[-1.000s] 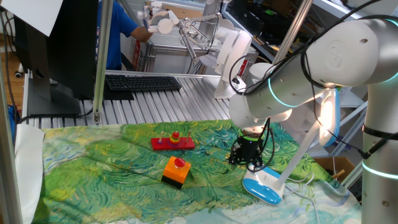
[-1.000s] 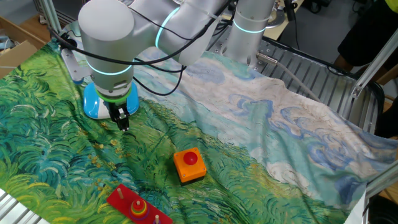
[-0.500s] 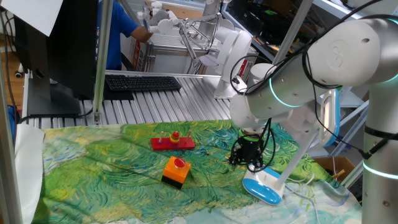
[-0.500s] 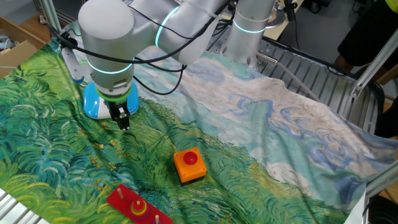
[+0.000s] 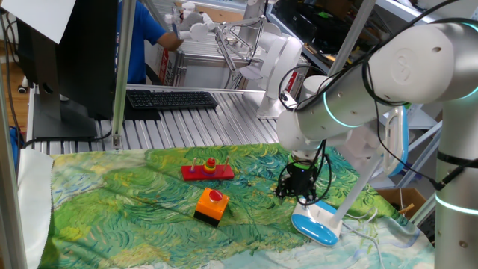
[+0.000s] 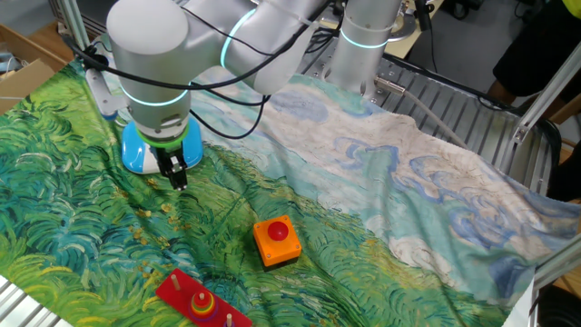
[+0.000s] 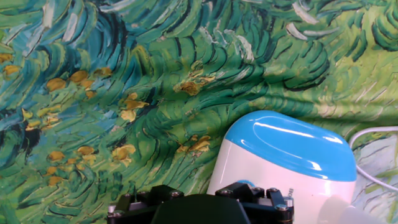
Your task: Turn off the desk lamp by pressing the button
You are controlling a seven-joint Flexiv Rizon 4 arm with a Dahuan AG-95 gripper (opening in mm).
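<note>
The desk lamp has a white oval base with a blue rim (image 5: 315,224), a thin slanted stem (image 5: 358,187) and a long blue-edged head (image 5: 396,142). The base also shows in the other fixed view (image 6: 134,153) and the hand view (image 7: 286,168). I cannot make out the flush button on the base. My gripper (image 6: 178,174) hangs low over the cloth, right at the base's near edge, and its dark fingertips are wide apart. It also shows in the first fixed view (image 5: 299,196). The hand view shows only its black body (image 7: 199,208).
An orange box with a red round button (image 6: 277,241) sits on the green painted cloth, also seen in the first fixed view (image 5: 212,203). A red peg toy with rings (image 5: 207,170) lies beyond it. The lamp's white cable (image 7: 373,134) runs off to the side.
The arm's upper joint has shifted slightly; the gripper stays almost in place beside the base. The lamp head looks less warmly lit than a second ago.
</note>
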